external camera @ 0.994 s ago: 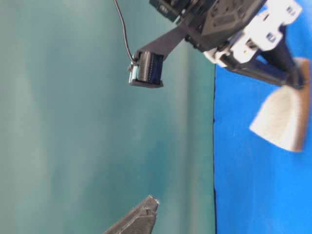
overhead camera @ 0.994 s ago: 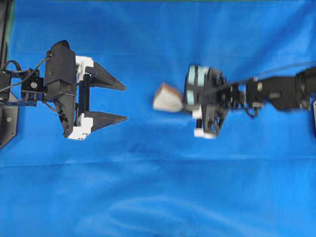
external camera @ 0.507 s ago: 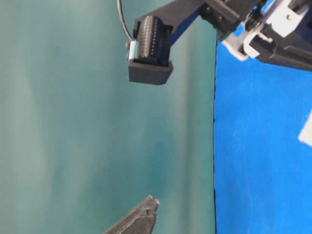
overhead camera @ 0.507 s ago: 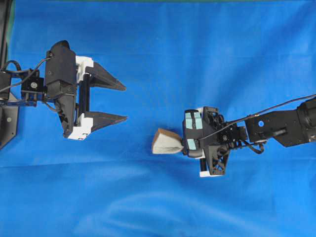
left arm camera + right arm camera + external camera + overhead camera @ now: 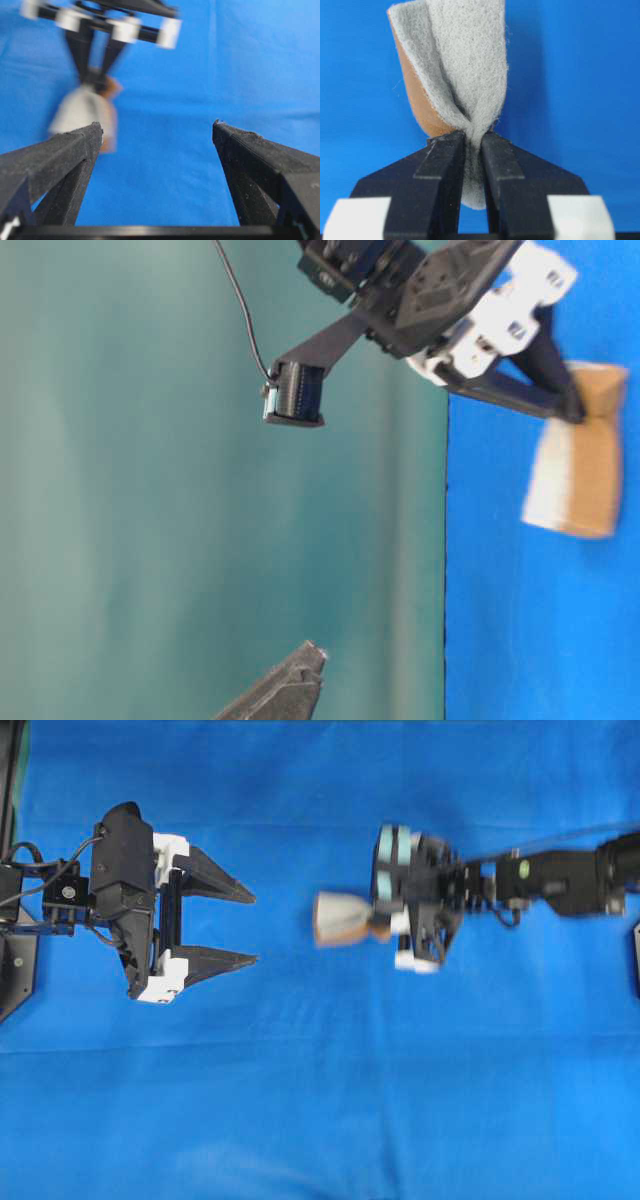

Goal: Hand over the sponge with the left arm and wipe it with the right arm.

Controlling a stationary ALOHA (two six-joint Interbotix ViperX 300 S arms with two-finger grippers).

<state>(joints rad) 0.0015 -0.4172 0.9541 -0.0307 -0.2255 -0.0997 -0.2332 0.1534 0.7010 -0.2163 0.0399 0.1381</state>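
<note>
The sponge (image 5: 342, 918) is pinched at one end by my right gripper (image 5: 378, 925), the arm with the teal patches, and sticks out toward the left just above the blue cloth. In the right wrist view the sponge (image 5: 460, 60) is squeezed between the shut fingers of the right gripper (image 5: 472, 142), grey face folded and orange layer on the left. It also shows in the table-level view (image 5: 575, 475). My left gripper (image 5: 251, 929) is wide open and empty, some way left of the sponge. In the left wrist view the blurred sponge (image 5: 82, 112) is ahead of the left-hand finger's tip.
A blue cloth (image 5: 320, 1100) covers the whole table. The left arm's black base and cables (image 5: 20, 920) sit at the left edge. A teal wall (image 5: 150, 490) lies behind the table edge in the table-level view.
My right gripper swept with the sponge toward the bottom of the overhead view, then back up to where it was a second ago. The left arm has not moved.
</note>
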